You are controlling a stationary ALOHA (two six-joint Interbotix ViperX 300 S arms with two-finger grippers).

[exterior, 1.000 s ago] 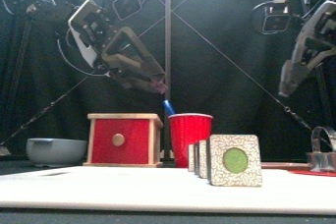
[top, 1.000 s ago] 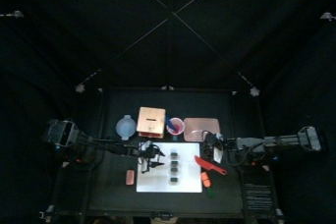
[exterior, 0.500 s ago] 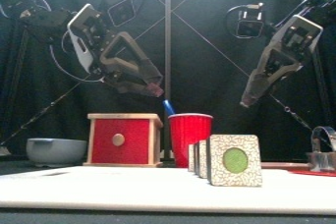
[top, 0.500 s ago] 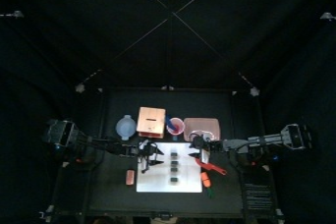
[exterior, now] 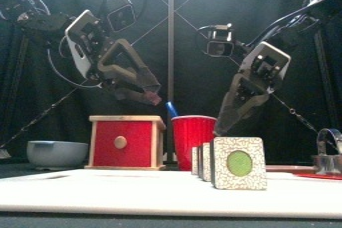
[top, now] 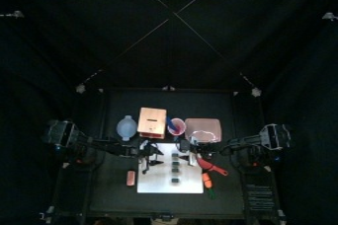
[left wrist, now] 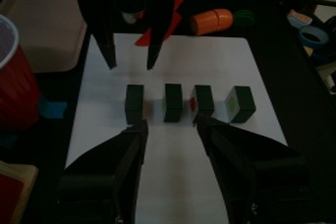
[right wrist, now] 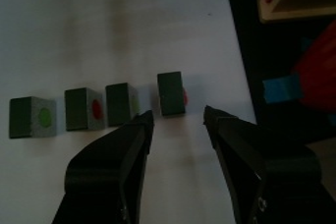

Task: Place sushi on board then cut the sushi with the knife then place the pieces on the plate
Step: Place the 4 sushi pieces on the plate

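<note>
Take the white cutting board (left wrist: 197, 66) as your mark. Behind its back-left corner you see the blue-grey bowl (exterior: 58, 153), and off its left edge lies a small reddish toy food (top: 130, 178). Behind the back edge stands the pale wooden box (exterior: 126, 142), its red drawer front facing the table's front.

Your left gripper (left wrist: 171, 130) hangs above the board's left half, jaws spread, with nothing between them. Behind the board, just right of the box, stands the red cup (exterior: 194, 134) with the blue knife (exterior: 171, 109) poking out of it.

The sushi (left wrist: 172, 102) is on the board. Four dark green pieces stand in a row down its middle, back to front, with small gaps between them. The frontmost shows a green centre ringed in white.

Your right gripper (right wrist: 178, 118) hangs above the board's back part, near the rearmost piece, jaws parted and empty.

The red knife (top: 211, 166) lies at the board's right edge, and an orange toy food (left wrist: 214, 19) sits just beyond that edge. The pink plate (top: 203, 129) sits behind the back-right corner. The metal cutter (exterior: 329, 154) stands off to the board's right.
</note>
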